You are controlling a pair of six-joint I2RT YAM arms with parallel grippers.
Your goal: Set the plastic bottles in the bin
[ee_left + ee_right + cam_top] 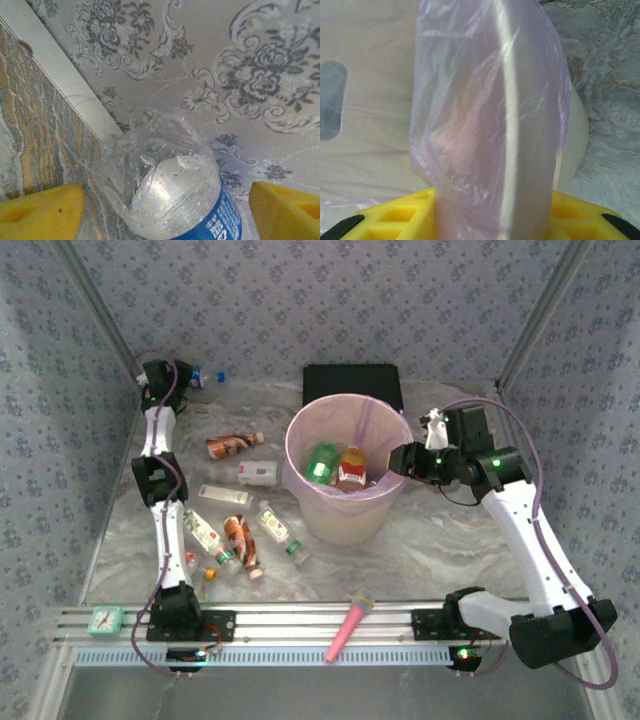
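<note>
Clear blue-labelled bottle (170,195) sits inside the left tool (162,212), jaws apart; the right tool (492,215) clamps the bin (520,100) rim.

- The marble-patterned table (440,540) is carrying everything, with a metal rail (300,620) running along its near edge.
- The bin (345,520) is standing upright near the middle of the table.
- A flat black box (352,380) is lying just behind the bin.
- Several bottles are lying on their sides left of the bin, among them a brown bottle (232,445), a white bottle (258,473), a clear bottle (275,525) and a second brown bottle (243,543).
- A blue-labelled bottle (175,195) is lying in the far left corner, beside the wall.
- A pink stick (348,625) is lying across the rail.
- A teal clock (104,618) is sitting at the rail's left end.
</note>
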